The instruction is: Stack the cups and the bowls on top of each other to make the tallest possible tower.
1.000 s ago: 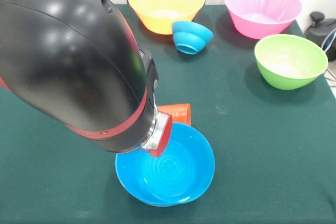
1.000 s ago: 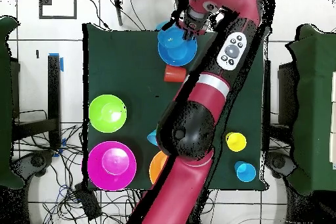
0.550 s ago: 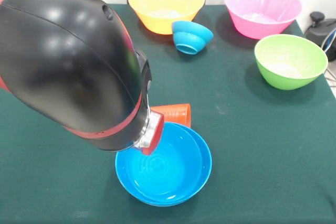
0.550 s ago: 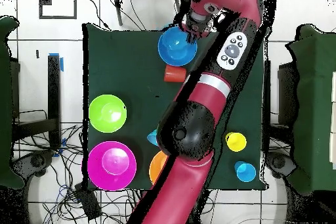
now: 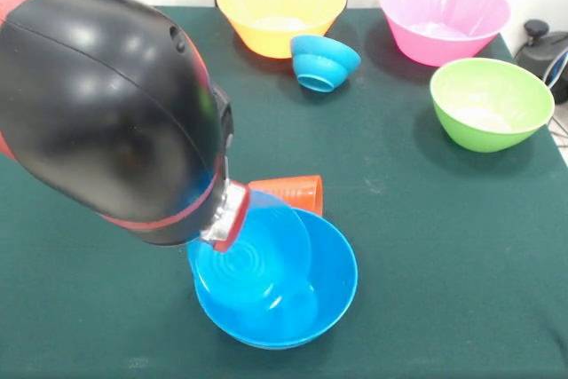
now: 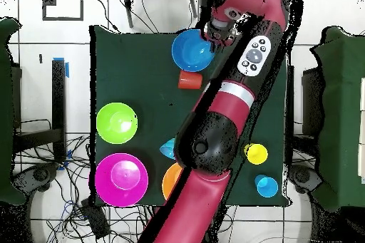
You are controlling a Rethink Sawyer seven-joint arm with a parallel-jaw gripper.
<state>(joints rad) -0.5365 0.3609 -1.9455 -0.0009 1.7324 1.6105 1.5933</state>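
I am counting six glossy round bowls: yellow-orange, pink, green, a ridged blue one tipped over, and a smaller blue bowl tilting inside a larger blue one. The ribbed orange cup is lying beside them on the green tabletop. The end effector is sitting at their rim; it is gripping the smaller blue bowl.

A lab: tangled cables ring a green-clothed table.

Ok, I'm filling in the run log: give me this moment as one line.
arm: over blue bowls | gripper: holding smaller blue bowl | smaller blue bowl: tilted inside larger blue bowl | orange-red cup: on side beside them
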